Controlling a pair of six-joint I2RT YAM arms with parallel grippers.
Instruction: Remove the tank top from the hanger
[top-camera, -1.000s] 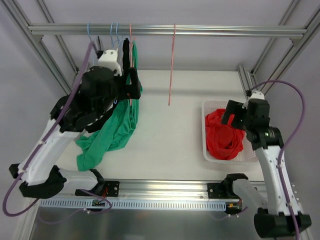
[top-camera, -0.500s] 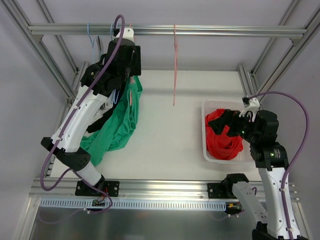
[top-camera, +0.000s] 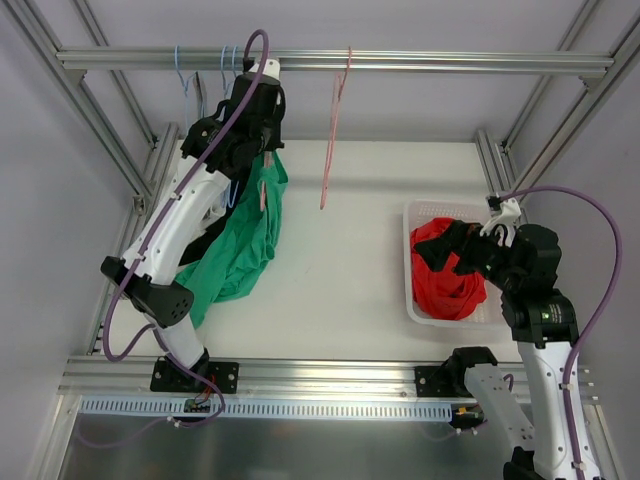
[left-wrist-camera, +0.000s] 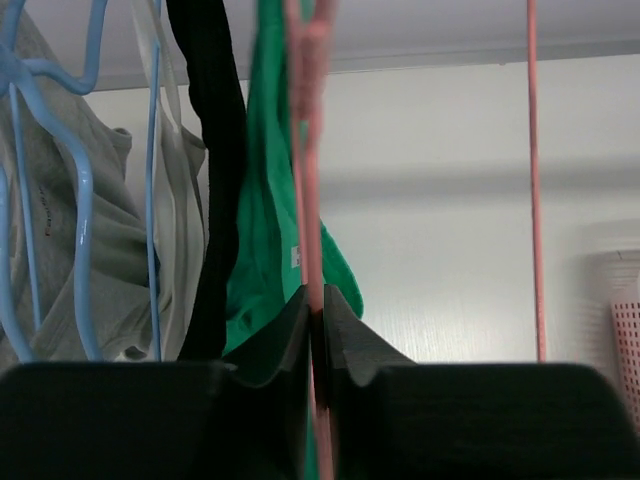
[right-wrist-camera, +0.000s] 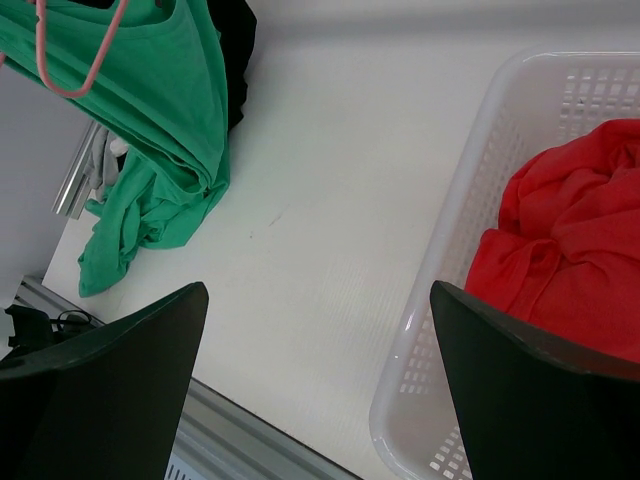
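left gripper (left-wrist-camera: 315, 310): pinching the pink hanger (left-wrist-camera: 305, 150)
right gripper (right-wrist-camera: 315, 300): spread, empty, over the basket (right-wrist-camera: 440, 290) at the right edge of the table (top-camera: 350, 280)
green tank top (top-camera: 245, 250): on that hanger, far-left corner
progress: hanger grasped; top not yet off

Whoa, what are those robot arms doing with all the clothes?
The left pincer is pinched shut on the pink hanger that carries the green tank top, up by the metal rail. The top is not off the hanger yet, and its lower end lies bunched on the white table. The right pincer is open and holds nothing, hovering near the white basket with a red garment in it.
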